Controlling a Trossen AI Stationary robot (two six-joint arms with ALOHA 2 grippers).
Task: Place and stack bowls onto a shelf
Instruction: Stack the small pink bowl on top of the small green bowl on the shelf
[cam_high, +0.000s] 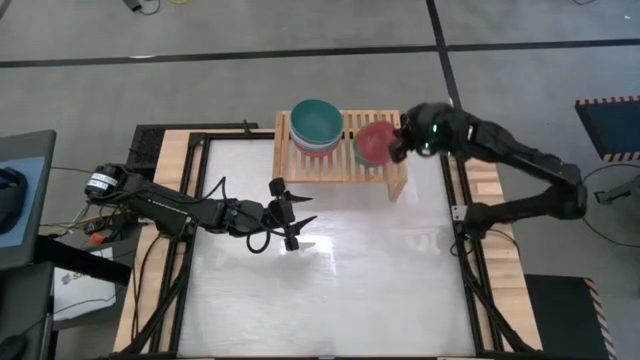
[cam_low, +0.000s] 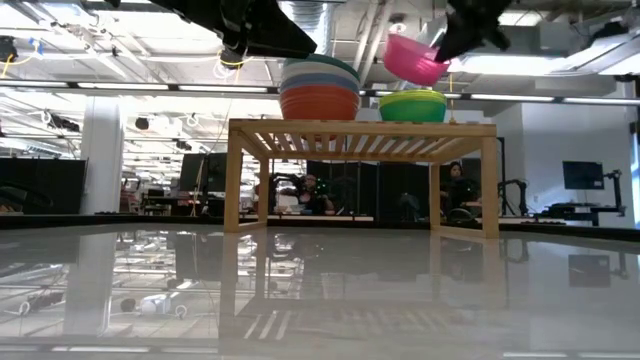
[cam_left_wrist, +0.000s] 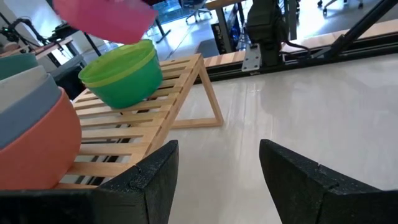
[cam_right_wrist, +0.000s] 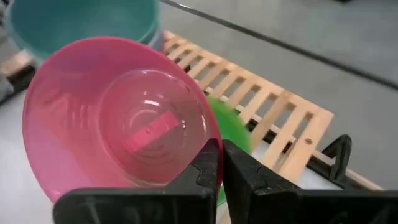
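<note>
The light-wood shelf (cam_high: 345, 165) stands at the table's far edge. On its left part sits a stack of bowls (cam_low: 320, 90), red at the bottom and teal (cam_high: 317, 120) on top. A lime green bowl (cam_left_wrist: 121, 78) rests on the slats at its right part. My right gripper (cam_right_wrist: 222, 163) is shut on a pink bowl (cam_high: 374, 142) just above the green one (cam_low: 412, 105). My left gripper (cam_high: 292, 222) hangs open over the table, in front of the shelf, touching nothing. My right gripper pinches the pink bowl's rim (cam_right_wrist: 208, 134) on the side toward the table's right, one finger (cam_right_wrist: 205, 167) inside the bowl and one (cam_right_wrist: 241, 171) outside. The fingers come from the right, slanting down. The bowl (cam_low: 415, 58) is lifted clear and tilted above the lime green bowl.
The white tabletop (cam_high: 330, 300) in front of the shelf is bare apart from the left arm (cam_high: 180, 208). Black frame rails (cam_high: 470, 260) run along the table's sides. Beyond the table, a room with desks and seated people (cam_low: 455, 185) shows under the shelf.
</note>
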